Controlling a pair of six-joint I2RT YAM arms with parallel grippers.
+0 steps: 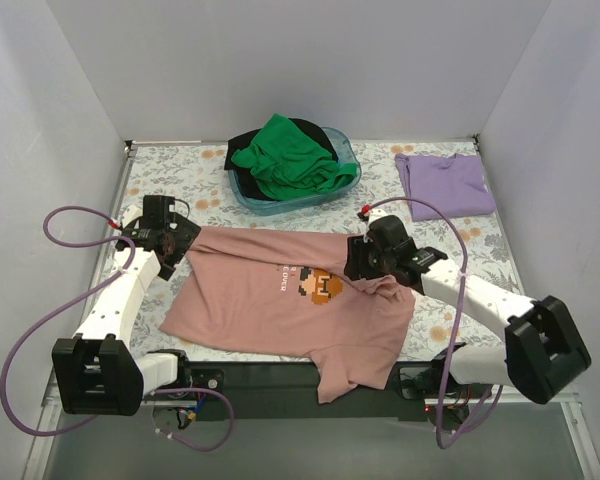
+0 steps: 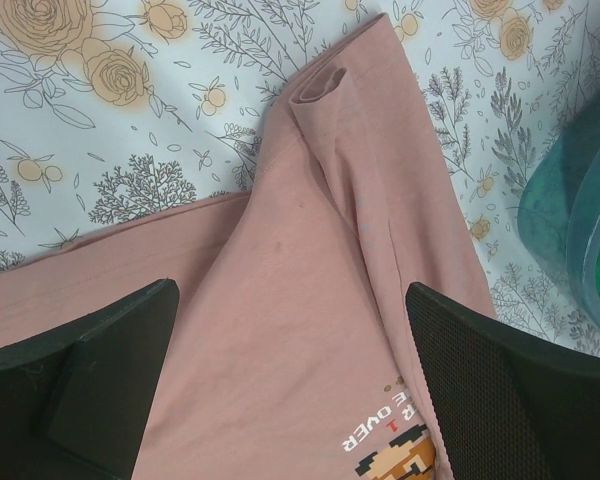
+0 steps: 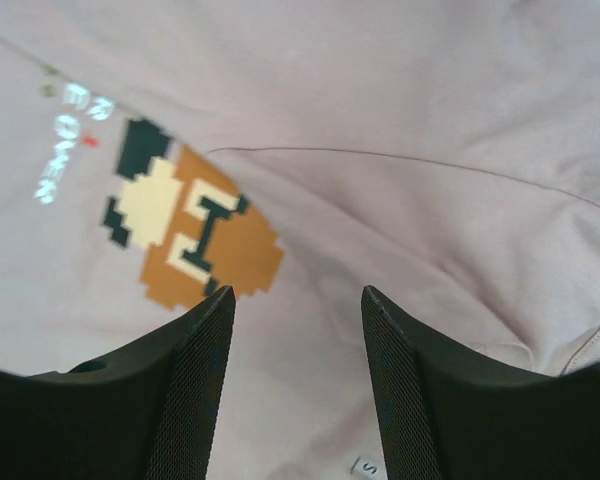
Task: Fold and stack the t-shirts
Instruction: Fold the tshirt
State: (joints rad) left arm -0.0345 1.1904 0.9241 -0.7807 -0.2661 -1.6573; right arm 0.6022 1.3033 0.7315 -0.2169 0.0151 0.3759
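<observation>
Here the pink t-shirt [image 1: 280, 300] lies spread graphic-up on the floral cloth [image 1: 180, 170]. The left gripper [image 1: 170, 240] hangs released over its far-left corner, and the right gripper [image 1: 365, 262], fingers likewise parted, over its right edge. Beyond it a blue basin [image 1: 348, 150] holds the green t-shirt [image 1: 290, 160] atop the black t-shirt [image 1: 242, 142], with the lavender t-shirt [image 1: 445, 183] folded farther right.
</observation>
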